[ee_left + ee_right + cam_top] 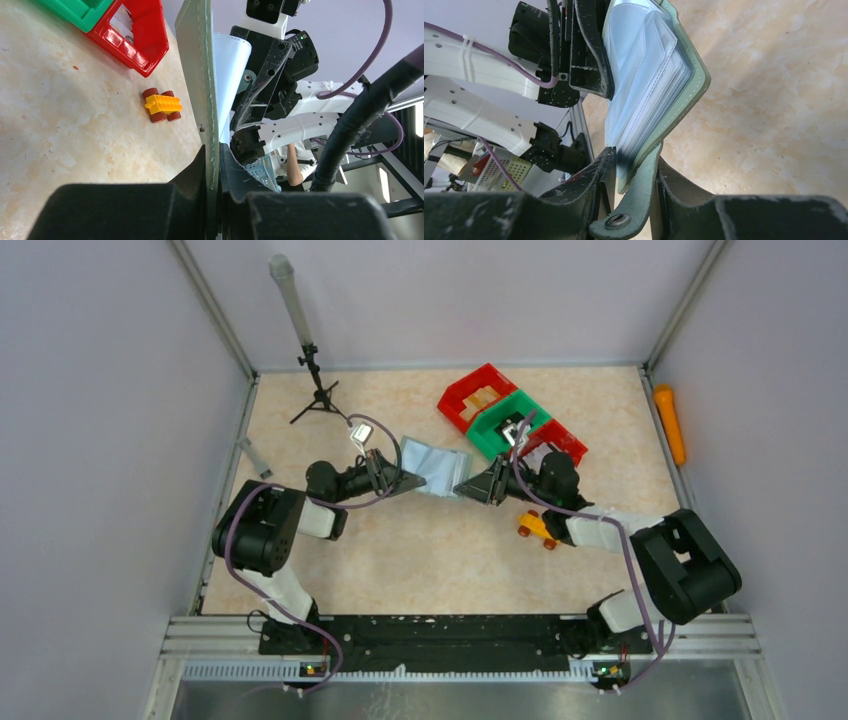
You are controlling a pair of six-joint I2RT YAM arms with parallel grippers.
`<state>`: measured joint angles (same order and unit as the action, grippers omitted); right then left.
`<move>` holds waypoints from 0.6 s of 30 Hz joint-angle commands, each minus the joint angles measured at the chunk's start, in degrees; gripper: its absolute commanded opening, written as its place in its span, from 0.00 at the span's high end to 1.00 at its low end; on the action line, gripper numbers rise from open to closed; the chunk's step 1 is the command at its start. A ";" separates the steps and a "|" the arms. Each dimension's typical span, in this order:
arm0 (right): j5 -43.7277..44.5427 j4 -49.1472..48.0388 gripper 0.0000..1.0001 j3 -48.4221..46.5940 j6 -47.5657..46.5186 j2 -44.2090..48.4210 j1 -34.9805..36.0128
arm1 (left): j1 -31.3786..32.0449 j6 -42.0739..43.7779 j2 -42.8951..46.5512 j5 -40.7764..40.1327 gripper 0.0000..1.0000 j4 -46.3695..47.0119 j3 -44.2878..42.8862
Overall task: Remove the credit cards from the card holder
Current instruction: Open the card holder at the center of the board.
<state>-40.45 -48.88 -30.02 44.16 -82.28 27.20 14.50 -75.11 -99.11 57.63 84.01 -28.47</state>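
**Inspector:** Left side first. How did the left jaws stand?

**Examiner:** Pinched almost fully together on one cover edge of the card holder (199, 75), which ran edge-on out from between them.

**Inspector:** And the holder's position?

**Examiner:** Strung between the two arms over the middle of the bench (420, 560), and lifted off it, as far as I could judge. It was spread open, with its clear sleeves (644, 75) fanned out.

**Inspector:** The right jaws?

**Examiner:** Narrowed onto the opposite end, with the cover's lower edge, the sleeve ends and the snap tab (620, 220) between them. I read that as a grip on the holder.

**Inspector:** Any credit cards seen?

**Examiner:** None that I could make out, either in the sleeves or on the bench. The toy car (537, 528) and the bins (505, 420) lay to the right, apart from the work.

**Inspector:** Step in hand?

**Examiner:** In my judgement, opening and steadying the holder. Extraction had not begun.

**Inspector:** The next requirement?

**Examiner:** One side should keep its clamp while the other lets go, finds a card edge inside a sleeve and draws it out along the pocket. The risk is pinching the sleeve rather than the card.
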 commanded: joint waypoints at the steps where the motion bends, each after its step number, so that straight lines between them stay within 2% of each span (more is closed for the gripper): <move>1: -0.85 -3.04 0.72 -1.34 -0.41 -0.41 -0.48 | 1.33 1.09 1.43 1.52 0.92 3.42 -0.61; 8: -1.68 -3.24 0.73 -1.65 -0.44 -0.86 -0.48 | 2.20 5.93 4.28 0.99 0.91 -3.18 -0.72; 13: -2.32 -3.77 0.59 -1.67 -0.22 -0.87 -0.48 | 2.20 7.68 5.36 0.46 0.91 -5.76 -0.55; 15: -2.53 -4.19 0.59 -1.54 -0.12 -0.87 -0.47 | 2.19 7.70 5.33 0.38 0.91 -5.74 -0.47; 17: -2.74 -4.32 0.66 -1.55 -0.08 -0.91 -0.48 | 2.19 7.78 5.41 0.33 0.91 -5.70 -0.37; 18: -2.83 -4.37 0.76 -1.55 -0.03 -0.95 -0.48 | 2.20 7.86 5.44 0.23 0.92 -5.70 -0.36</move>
<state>-42.00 -48.93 -30.04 44.23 -83.02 27.11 16.49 -68.97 -95.72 57.45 76.71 -28.47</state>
